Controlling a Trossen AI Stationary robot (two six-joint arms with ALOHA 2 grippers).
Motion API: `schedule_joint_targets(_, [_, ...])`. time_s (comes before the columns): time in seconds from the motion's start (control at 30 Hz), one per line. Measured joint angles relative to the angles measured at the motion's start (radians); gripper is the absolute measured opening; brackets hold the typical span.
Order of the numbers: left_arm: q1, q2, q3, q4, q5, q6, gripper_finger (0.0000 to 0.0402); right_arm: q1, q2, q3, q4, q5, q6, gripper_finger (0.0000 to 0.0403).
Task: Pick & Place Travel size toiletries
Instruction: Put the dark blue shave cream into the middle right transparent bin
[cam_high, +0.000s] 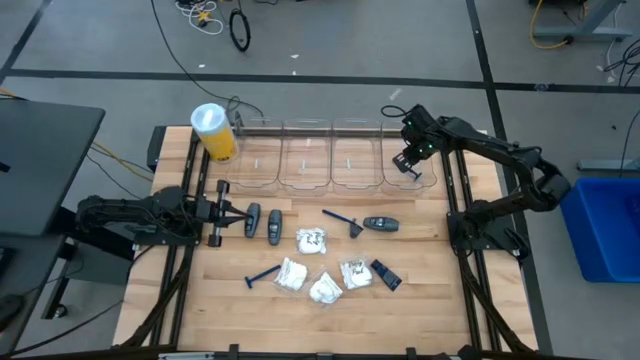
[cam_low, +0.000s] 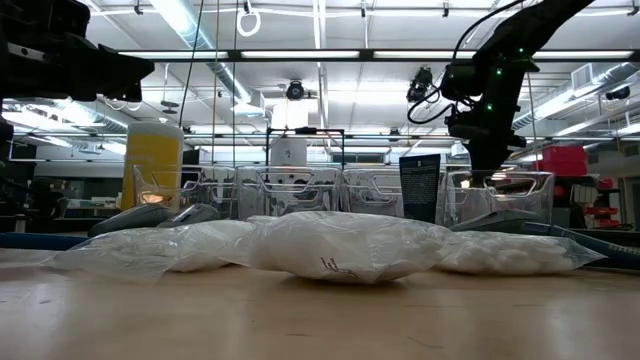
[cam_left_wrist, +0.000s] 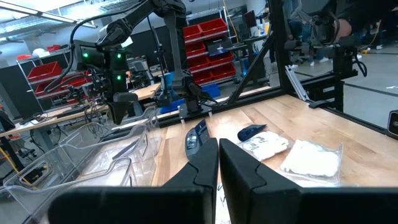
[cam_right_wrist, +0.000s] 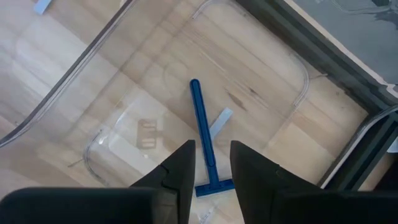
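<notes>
Left gripper: fingers closed, empty, raised at the table's left edge
Toiletries: dark grey ovals, blue razors, white packets scattered mid-table
Yellow cylinder: beside the clear bins
Right gripper: fingers parted, holding nothing, above the rightmost bin, where a thin blue razor lies flat

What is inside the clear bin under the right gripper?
One blue razor lies flat on the floor of the clear bin, below the open right gripper. Its head is partly covered by the fingers; a small pale strip shows by the handle.
</notes>
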Motion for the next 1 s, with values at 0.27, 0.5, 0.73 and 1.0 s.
schedule_joint_targets(0.27, [0.0,0.0,0.0,0.0,0.0,0.0,0.0024,0.007,-0.045,0.0,0.005,0.0,0.011,0.0105])
schedule_joint_targets(0.5, [0.0,0.0,0.0,0.0,0.0,0.0,0.0024,0.027,-0.121,0.0,0.003,0.001,-0.025,0.0083])
schedule_joint_targets(0.73, [0.0,0.0,0.0,0.0,0.0,0.0,0.0024,0.047,-0.153,0.0,0.002,0.0,-0.052,0.0059])
schedule_joint_targets(1.0, [0.0,0.0,0.0,0.0,0.0,0.0,0.0024,0.119,-0.187,0.0,0.004,0.0,-0.052,0.0039])
